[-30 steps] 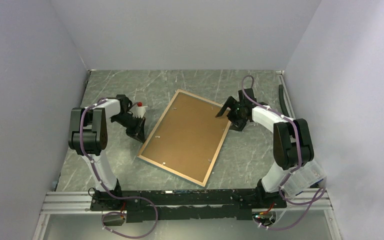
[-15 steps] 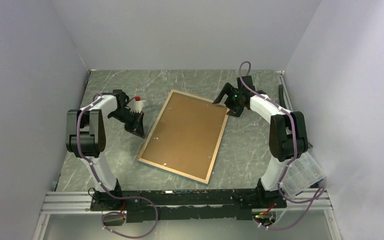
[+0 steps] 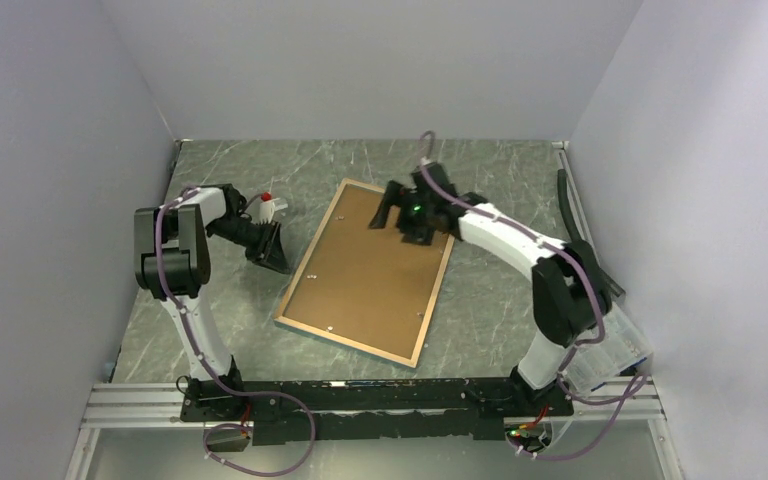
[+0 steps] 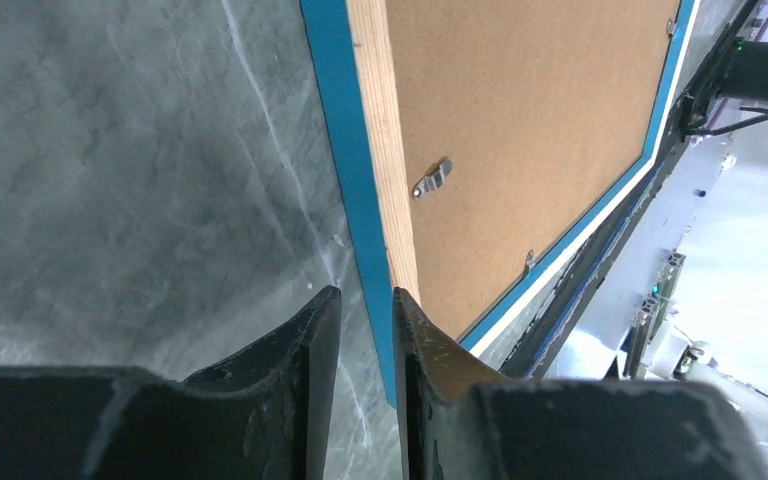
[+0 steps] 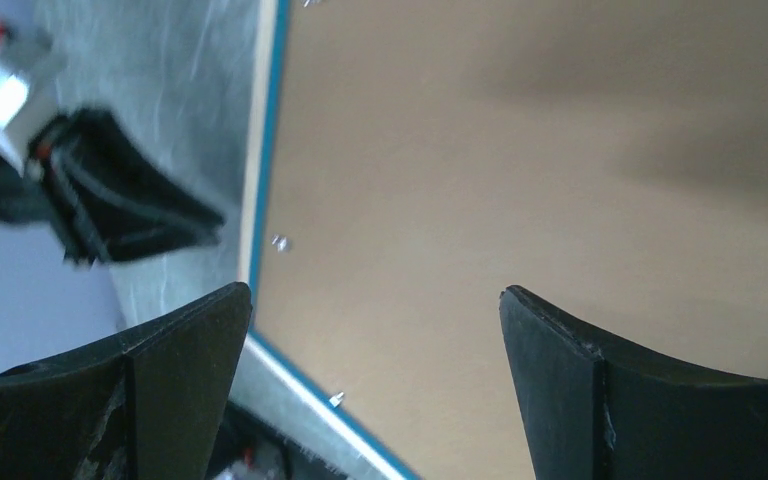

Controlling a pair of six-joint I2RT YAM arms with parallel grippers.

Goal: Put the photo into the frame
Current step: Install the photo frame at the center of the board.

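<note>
The frame [image 3: 435,300] lies face down on the table, pale wood rim up, with the brown backing board [image 3: 370,265] filling it. The photo is hidden. My left gripper [image 3: 276,262] sits just left of the frame's left edge, jaws almost together and holding nothing. In the left wrist view its fingertips [image 4: 365,292] straddle the line of the turquoise edge [image 4: 345,150]. My right gripper [image 3: 405,225] is wide open above the far part of the board. The right wrist view [image 5: 375,290] shows the board [image 5: 520,150] below it.
Small metal clips [image 4: 432,180] stick out along the frame's back. A clear plastic box [image 3: 610,355] sits by the right arm's base. A dark strip [image 3: 565,200] lies along the right wall. The left gripper shows in the right wrist view [image 5: 130,210].
My right gripper has swung left from the frame's far right corner to over the board. The frame's far end has shifted a little left. The left gripper has barely moved.
</note>
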